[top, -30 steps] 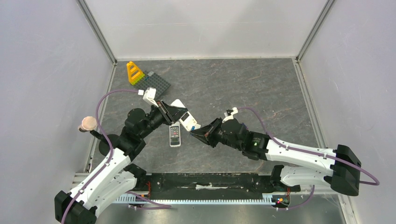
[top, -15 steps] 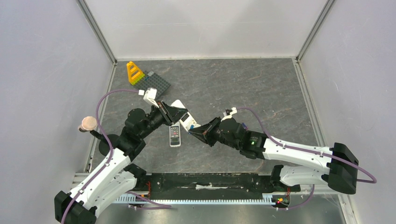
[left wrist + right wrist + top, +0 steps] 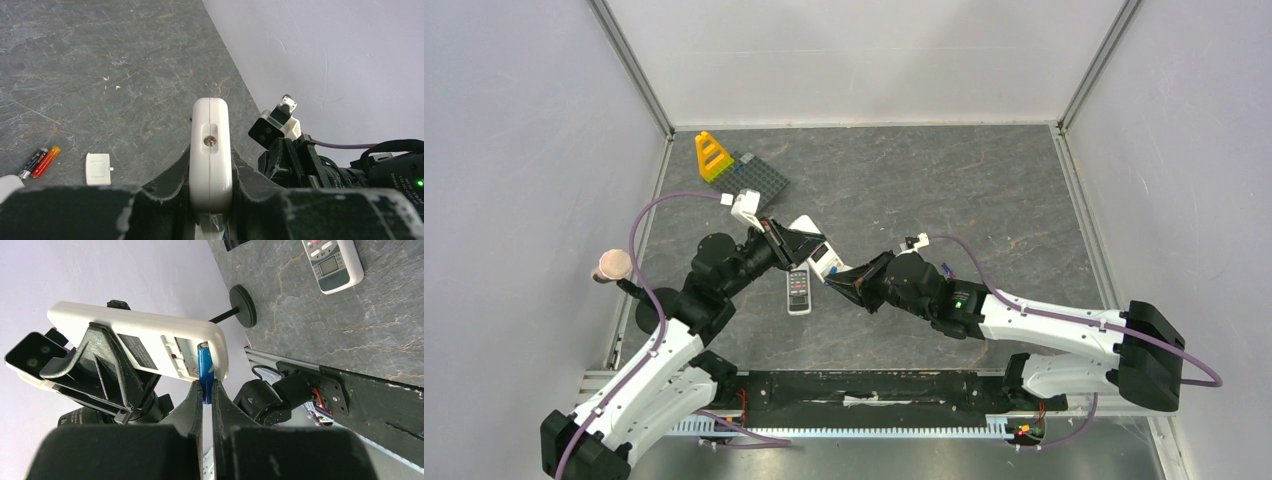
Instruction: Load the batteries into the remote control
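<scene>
My left gripper (image 3: 810,247) is shut on a white remote control (image 3: 817,252) and holds it off the table; in the left wrist view the remote (image 3: 211,145) stands edge-on between the jaws (image 3: 211,167). My right gripper (image 3: 832,284) is shut on a blue battery (image 3: 205,371). The battery's top end sits in the remote's open battery compartment (image 3: 192,352). Two more batteries (image 3: 40,162), one red-orange and one dark blue, lie on the table beside the white battery cover (image 3: 97,168).
A second, smaller remote (image 3: 799,291) lies face up on the table under the two grippers. A yellow toy (image 3: 713,156) and a grey baseplate (image 3: 759,178) stand at the back left. A pink-topped stand (image 3: 612,265) is at the left edge.
My right gripper has barely moved with the blue battery, still at the end of the held remote. The left arm and the remote have stayed in place.
</scene>
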Controlling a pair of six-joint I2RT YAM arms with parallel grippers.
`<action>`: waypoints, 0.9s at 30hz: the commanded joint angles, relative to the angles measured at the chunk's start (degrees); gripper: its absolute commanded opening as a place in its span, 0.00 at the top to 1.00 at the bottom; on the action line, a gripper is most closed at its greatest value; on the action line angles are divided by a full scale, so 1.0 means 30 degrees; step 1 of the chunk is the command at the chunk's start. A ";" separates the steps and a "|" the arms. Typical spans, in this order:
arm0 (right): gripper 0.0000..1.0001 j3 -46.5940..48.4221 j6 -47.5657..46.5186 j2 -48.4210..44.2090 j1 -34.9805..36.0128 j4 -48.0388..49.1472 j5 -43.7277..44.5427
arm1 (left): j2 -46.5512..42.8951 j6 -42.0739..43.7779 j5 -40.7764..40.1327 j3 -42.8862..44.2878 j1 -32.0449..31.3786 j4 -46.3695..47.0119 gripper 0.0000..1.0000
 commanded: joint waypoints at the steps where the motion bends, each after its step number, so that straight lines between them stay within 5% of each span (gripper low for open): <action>1: 1.00 0.1059 0.0971 0.0243 0.0000 -0.1298 0.1194 | -0.0161 0.0038 0.0276 0.0316 0.0021 0.1032 0.98; 27: 0.94 0.0207 0.1919 0.0218 -0.2261 -0.1834 -0.0212 | 0.1878 -0.1487 0.1450 0.2126 0.0031 -0.0533 0.98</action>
